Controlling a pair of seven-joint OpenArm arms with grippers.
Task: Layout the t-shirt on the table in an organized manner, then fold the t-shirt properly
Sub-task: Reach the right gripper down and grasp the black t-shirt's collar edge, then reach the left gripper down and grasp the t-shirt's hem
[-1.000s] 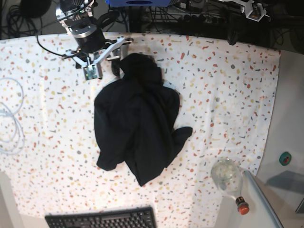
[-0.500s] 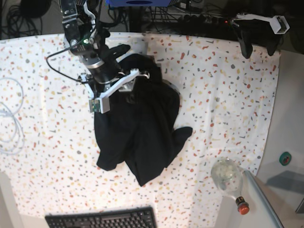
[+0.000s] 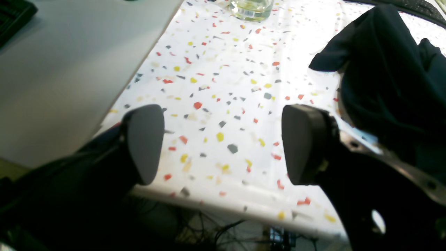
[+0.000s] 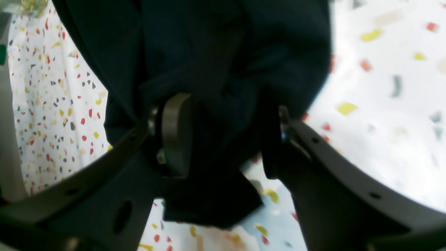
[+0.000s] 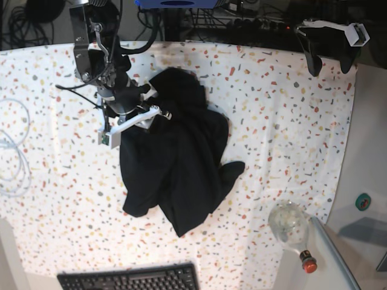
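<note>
Having moved a little lower over the cloth over the last second, right gripper (image 4: 223, 146) now biting into the upper left edge of the plain black soft cloth t-shirt (image 5: 175, 163), jaws clamped on a bunched fold. Left gripper (image 3: 223, 143) hanging at the far right edge, jaws newly apart and empty. Meaning: spreading only beginning. Lying crumpled in a heap mid-way across the white speckled worktop (image 5: 284, 121), one sleeve poking right.

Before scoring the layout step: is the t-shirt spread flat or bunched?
Bunched. The t-shirt lies crumpled in overlapping folds on the table, one sleeve poking sideways, not spread out.
</note>
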